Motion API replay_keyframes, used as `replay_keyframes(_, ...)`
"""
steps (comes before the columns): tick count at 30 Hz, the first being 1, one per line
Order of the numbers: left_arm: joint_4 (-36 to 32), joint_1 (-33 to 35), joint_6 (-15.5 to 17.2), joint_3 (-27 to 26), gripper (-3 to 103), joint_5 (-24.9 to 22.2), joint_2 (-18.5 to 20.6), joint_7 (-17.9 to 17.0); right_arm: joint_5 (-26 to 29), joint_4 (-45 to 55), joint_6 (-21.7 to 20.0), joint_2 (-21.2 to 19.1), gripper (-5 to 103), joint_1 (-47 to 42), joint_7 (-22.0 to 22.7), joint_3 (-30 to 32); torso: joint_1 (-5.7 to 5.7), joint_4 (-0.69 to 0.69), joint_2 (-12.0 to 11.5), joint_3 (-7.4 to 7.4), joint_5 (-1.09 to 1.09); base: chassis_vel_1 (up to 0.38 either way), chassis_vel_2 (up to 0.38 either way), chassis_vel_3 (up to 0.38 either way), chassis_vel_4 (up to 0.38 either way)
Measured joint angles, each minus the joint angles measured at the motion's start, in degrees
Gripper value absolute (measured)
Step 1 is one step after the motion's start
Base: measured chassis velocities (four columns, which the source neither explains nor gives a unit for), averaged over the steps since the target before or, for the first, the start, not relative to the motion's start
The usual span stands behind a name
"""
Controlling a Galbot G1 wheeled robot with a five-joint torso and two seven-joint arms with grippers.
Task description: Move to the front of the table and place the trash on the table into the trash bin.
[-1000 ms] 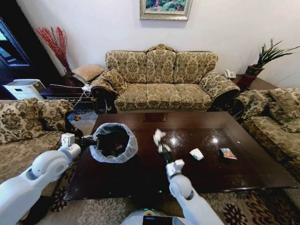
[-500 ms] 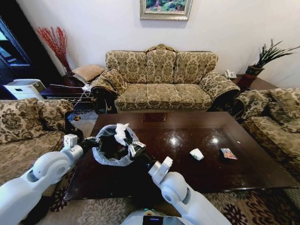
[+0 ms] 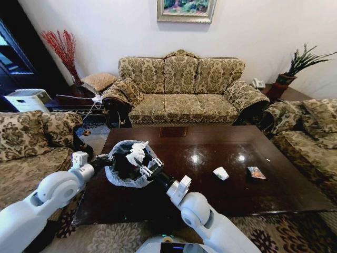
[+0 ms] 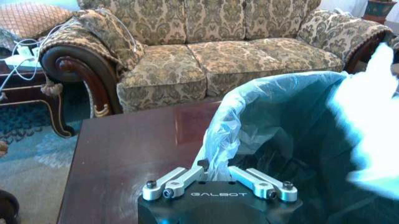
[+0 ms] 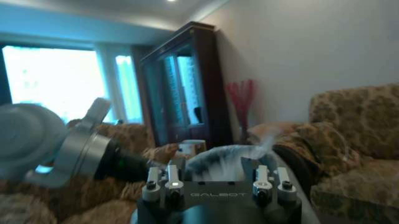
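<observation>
- Spanning most of the head view, the table (image 3: 237,179) carries the trash bin (image 3: 128,174) near its left end.
- Left claw (image 4: 215,179) is clamped on the bin's bag rim; a slip there could tip the bin.
- Right claw (image 3: 146,167), letting go of a crumpled tissue (image 3: 136,153), hovers over the opening; dropped off-centre, the tissue could miss.
- Two small wrappers (image 3: 221,173) lie well apart, rightward.

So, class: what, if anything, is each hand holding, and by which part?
The left hand grips the trash bin by its bag-lined near rim. The right hand is letting go of a crumpled white tissue over the bin's opening.
</observation>
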Motion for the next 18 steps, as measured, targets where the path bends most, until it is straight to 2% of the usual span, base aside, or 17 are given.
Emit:
replay_keyframes(1,-0.13,0.0,0.0,0.06,1,0.0,-0.05,0.02,-0.36,-0.1,0.02,-0.07,61,0.21,-0.45,-0.25,0.0,0.0,0.0,0.0,0.0,0.0,0.0,0.0,0.0)
replay_keyframes(4,-0.55,0.11,0.02,0.16,1,0.01,-0.36,0.09,-0.84,-0.16,0.47,0.19,78,0.68,-0.81,-0.51,0.0,0.0,0.0,0.0,0.0,0.0,0.0,0.0,0.0)
replay_keyframes(5,-0.55,0.11,0.02,0.16,1,0.01,-0.36,0.09,-0.84,-0.16,0.47,0.19,78,0.68,-0.81,-0.51,0.0,0.0,0.0,0.0,0.0,0.0,0.0,0.0,0.0)
replay_keyframes(8,-0.49,0.26,0.07,0.09,1,0.09,-0.44,0.1,-0.84,-0.02,4.36,0.45,93,-0.33,-0.87,0.52,0.0,0.01,0.0,0.01,0.0,0.0,0.0,0.0,0.0)
replay_keyframes(9,-0.49,0.26,0.07,0.09,1,0.09,-0.44,0.1,-0.84,-0.02,4.36,0.45,93,-0.33,-0.87,0.52,0.0,0.01,0.0,0.01,0.0,0.0,0.0,0.0,0.0)
replay_keyframes(10,-0.28,0.24,0.08,0.04,1,0.1,-0.41,0.1,-0.75,0.55,5.78,0.62,97,-1.32,-0.68,1.42,0.0,0.01,0.0,0.01,0.0,0.0,0.0,0.0,0.0)
replay_keyframes(11,-0.02,0.19,0.08,-0.06,1,0.11,-0.37,0.05,-0.63,1.12,7.0,0.78,97,-2.4,-0.16,2.36,0.0,0.01,0.0,0.01,0.0,0.0,0.0,0.0,0.0)
replay_keyframes(12,0.48,0.03,0.08,-0.24,1,0.13,-0.34,-0.04,-0.53,2.24,8.62,0.85,99,-4.78,2.18,4.22,0.0,0.0,0.0,0.01,0.0,0.0,0.0,0.0,0.0)
replay_keyframes(14,1.14,-0.16,0.08,-0.48,1,0.21,-0.34,-0.11,-0.03,3.52,8.19,0.73,100,-9.13,7.51,8.68,0.0,0.0,0.0,0.0,0.0,0.0,0.0,0.0,0.0)
replay_keyframes(15,1.14,-0.16,0.08,-0.48,1,0.21,-0.34,-0.11,-0.03,3.52,8.19,0.73,100,-9.13,7.51,8.68,0.0,0.0,0.0,0.0,0.0,0.0,0.0,0.0,0.0)
replay_keyframes(16,1.27,-0.25,0.07,-0.51,1,0.23,-0.39,-0.13,0.94,3.66,7.07,0.74,100,-10.87,9.92,11.08,0.0,0.0,0.0,0.0,0.0,0.0,0.0,0.0,0.0)
replay_keyframes(17,1.46,-0.47,0.03,-0.53,1,0.3,-0.62,-0.13,5.05,3.32,3.87,1.04,100,-13.73,14.95,15.96,-0.01,-0.01,0.0,0.0,-0.01,0.0,0.0,0.0,0.0)
replay_keyframes(18,1.46,-0.47,0.03,-0.53,1,0.3,-0.62,-0.13,5.05,3.32,3.87,1.04,100,-13.73,14.95,15.96,-0.01,-0.01,0.0,0.0,-0.01,0.0,0.0,0.0,0.0)
